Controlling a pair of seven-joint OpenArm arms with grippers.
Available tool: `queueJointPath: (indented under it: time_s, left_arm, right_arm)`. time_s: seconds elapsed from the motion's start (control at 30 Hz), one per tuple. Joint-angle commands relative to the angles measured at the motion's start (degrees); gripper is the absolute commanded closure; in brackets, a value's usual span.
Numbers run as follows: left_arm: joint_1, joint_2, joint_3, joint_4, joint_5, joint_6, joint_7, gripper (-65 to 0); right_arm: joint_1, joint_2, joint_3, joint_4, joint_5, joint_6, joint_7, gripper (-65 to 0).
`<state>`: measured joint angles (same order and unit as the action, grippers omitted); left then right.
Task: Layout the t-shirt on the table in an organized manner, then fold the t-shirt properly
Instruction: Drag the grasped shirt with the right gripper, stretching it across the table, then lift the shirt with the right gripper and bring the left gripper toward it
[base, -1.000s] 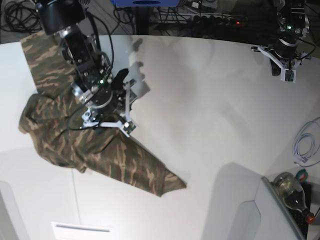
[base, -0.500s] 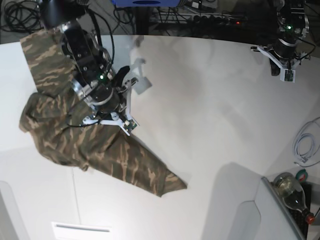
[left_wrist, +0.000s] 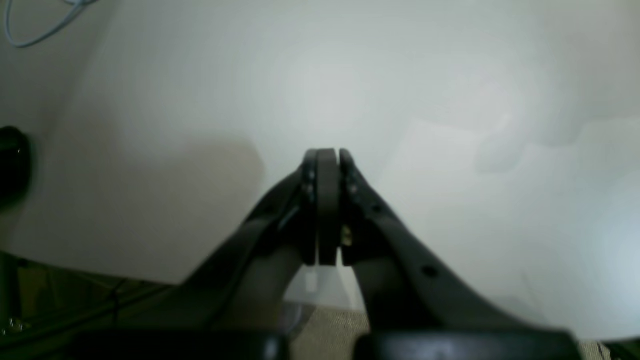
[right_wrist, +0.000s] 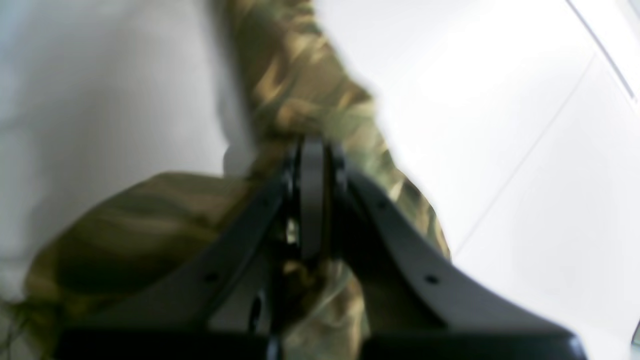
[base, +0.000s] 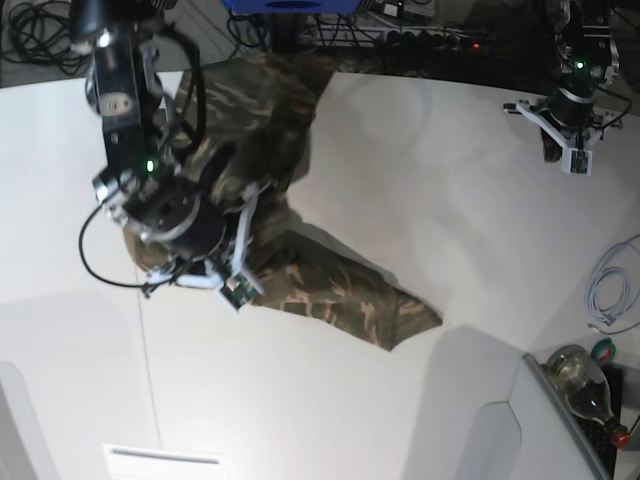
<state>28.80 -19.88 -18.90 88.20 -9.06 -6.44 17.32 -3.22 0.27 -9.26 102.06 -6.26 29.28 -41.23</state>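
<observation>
The camouflage t-shirt (base: 300, 170) hangs bunched from my right gripper (base: 228, 270), its upper part raised over the far side of the white table (base: 440, 200) and a tail trailing down to the tabletop at the lower right. In the right wrist view the right gripper (right_wrist: 312, 150) is shut on a fold of the t-shirt (right_wrist: 300, 90), with cloth draped under the fingers. My left gripper (base: 570, 150) hovers at the far right of the table. Seen from its own wrist, the left gripper (left_wrist: 327, 152) is shut on nothing above bare table (left_wrist: 425, 75).
A white coiled cable (base: 612, 290) lies at the table's right edge, with a glass bottle (base: 585, 380) below it. Dark cables and equipment sit beyond the far edge. A thin dark seam (base: 146, 350) runs across the near left of the table.
My right gripper has shut on the t-shirt and lifted it. The cloth has swung up toward the far edge and its tail has slid to the right. The left arm has stayed still.
</observation>
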Motion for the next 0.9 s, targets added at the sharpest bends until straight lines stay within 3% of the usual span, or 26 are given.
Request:
queueJointPath:
  time_s: [0.0, 0.13, 0.27, 0.43, 0.5, 0.63, 0.7, 0.8, 0.87]
  left_arm:
    - [-0.4, -0.9, -0.1, 0.8, 0.0, 0.2, -1.3, 0.0]
    - [-0.7, -0.6, 0.0, 0.8, 0.0, 0.2, -1.3, 0.0]
    - [-3.1, -0.9, 5.7, 0.7, 0.0, 0.2, -1.0, 0.0]
    - [-5.7, -0.6, 9.9, 0.0, 0.0, 0.2, -1.0, 0.0]
    - [-6.0, -0.5, 10.8, -0.1, 0.0, 0.2, -1.0, 0.0]
    - [-6.7, -0.5, 10.7, -0.5, 0.0, 0.2, -1.2, 0.0]
    - [-6.7, -0.6, 10.3, -0.8, -0.1, 0.2, -1.2, 0.0]
    - [-6.2, -1.0, 10.2, -0.8, -0.1, 0.2, -1.3, 0.0]
    - [-5.8, -0.9, 8.2, -0.9, -0.1, 0.2, -1.3, 0.0]
  right_arm:
    - [0.8, 0.0, 0.9, -2.3, 0.4, 1.0, 0.0, -0.6]
    - [2.7, -0.1, 4.0, -12.0, 0.5, 2.9, 0.6, -0.5]
    - [3.0, -0.1, 8.0, -16.3, 0.5, 2.9, 4.6, -0.6]
    - [5.5, -0.1, 11.2, -22.3, 0.3, 2.9, 2.9, -1.5]
    - [4.9, 0.2, 11.2, -20.7, 0.2, 2.9, 2.1, -6.9]
    - [0.1, 0.6, 10.7, -9.5, 0.2, 2.8, 2.4, -27.2]
    - [-1.9, 0.4, 10.5, -3.5, 0.2, 2.8, 2.5, -34.4]
    - [-3.0, 0.4, 6.2, 1.8, 0.2, 2.8, 2.5, -35.4]
    - [-2.6, 0.4, 2.2, 2.0, -1.4, 1.0, 2.5, -35.4]
